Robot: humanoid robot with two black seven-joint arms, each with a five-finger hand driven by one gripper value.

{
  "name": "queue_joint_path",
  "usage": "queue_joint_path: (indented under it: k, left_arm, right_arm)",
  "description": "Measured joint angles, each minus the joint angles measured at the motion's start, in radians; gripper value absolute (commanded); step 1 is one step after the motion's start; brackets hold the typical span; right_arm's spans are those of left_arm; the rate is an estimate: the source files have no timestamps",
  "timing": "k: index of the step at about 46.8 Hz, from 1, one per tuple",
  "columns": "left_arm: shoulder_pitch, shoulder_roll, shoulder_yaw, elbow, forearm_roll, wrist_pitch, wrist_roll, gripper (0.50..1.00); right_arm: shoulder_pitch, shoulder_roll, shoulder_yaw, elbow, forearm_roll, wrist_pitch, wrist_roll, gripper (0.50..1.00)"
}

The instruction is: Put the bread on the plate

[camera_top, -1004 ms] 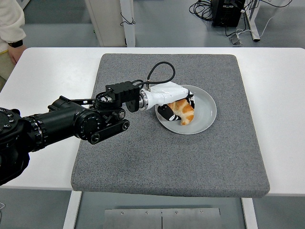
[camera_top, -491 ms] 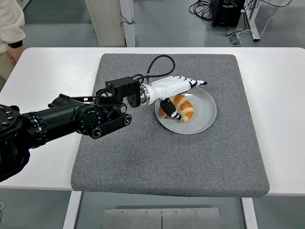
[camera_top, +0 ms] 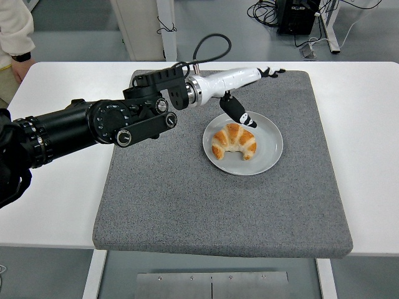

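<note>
Bread (camera_top: pixel 234 141) is lying on the plate (camera_top: pixel 269 141), clear of the left hand (camera_top: pixel 240 84), which is hovering above the plate's far rim with fingers released and holding nothing; judging retreat best done upward and leftward, avoiding nudging the rim.

Bread (camera_top: pixel 234 141) on plate (camera_top: pixel 268 151) — plate on mat (camera_top: pixel 187 199).
</note>
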Motion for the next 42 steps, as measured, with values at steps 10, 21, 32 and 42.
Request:
queue_joint_path:
  k: [10, 21, 32, 42]
  left_arm:
    - [-0.044, 0.056, -0.005, 0.001, -0.134, -0.002, 0.0, 0.974]
    - [-0.021, 0.098, -0.05, 0.03, -0.248, 0.013, 0.002, 0.972]
    - [0.024, 0.112, -0.118, 0.117, -0.439, 0.013, 0.005, 0.974]
    - [0.119, 0.16, -0.259, 0.14, -0.56, 0.011, 0.001, 0.974]
  right_arm:
    - [0.0, 0.0, 0.0, 0.0, 0.0, 0.0, 0.0, 1.0]
    - [0.0, 0.0, 0.0, 0.0, 0.0, 0.0, 0.0, 1.0]
    - [0.0, 0.0, 0.0, 0.0, 0.0, 0.0, 0.0, 1.0]
    - [0.0, 0.0, 0.0, 0.0, 0.0, 0.0, 0.0, 1.0]
